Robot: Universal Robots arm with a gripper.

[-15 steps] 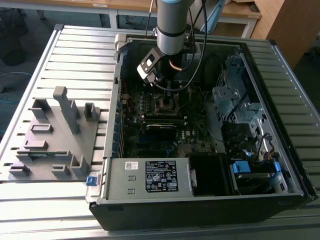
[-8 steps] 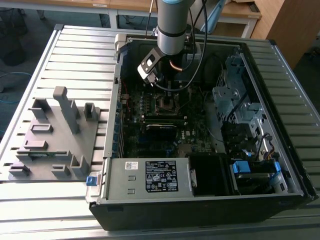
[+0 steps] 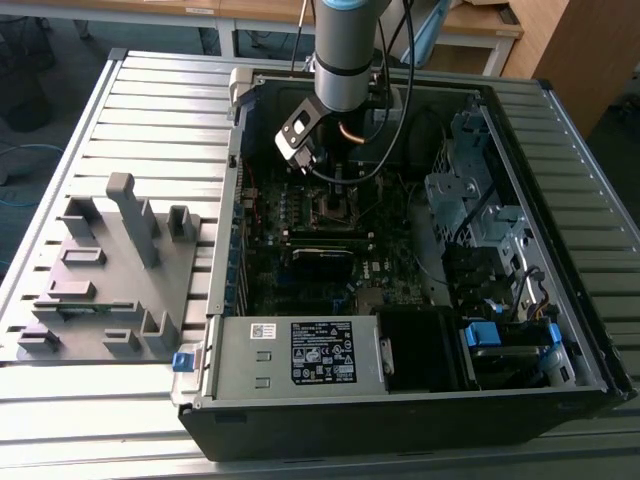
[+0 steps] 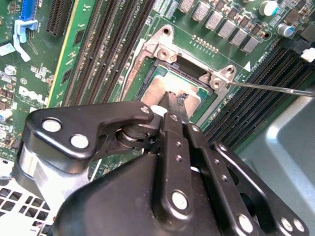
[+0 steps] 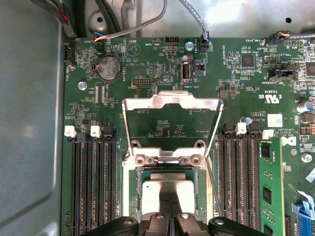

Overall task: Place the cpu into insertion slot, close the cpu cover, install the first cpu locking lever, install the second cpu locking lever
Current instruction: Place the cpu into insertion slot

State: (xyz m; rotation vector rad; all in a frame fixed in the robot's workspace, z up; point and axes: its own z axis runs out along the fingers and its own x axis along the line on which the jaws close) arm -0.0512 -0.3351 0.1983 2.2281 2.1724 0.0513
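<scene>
In the exterior view the open computer case [image 3: 590, 330] lies on the slatted bench [image 3: 150, 110], with a grey fixture plate [image 3: 100, 290] at its 9 o'clock, and the arm reaches down into the part of the board toward 12 o'clock. The tool [image 4: 176, 100] is clenched, fingers pressed together, and its tips seem to touch the silver top of the cpu [image 5: 157, 189], which sits inside the insertion slot [image 5: 132, 196]. The cpu cover [image 5: 170, 102] is flipped open, away from the slot, and a thin metal lever [image 4: 270, 88] stands free beside the slot.
</scene>
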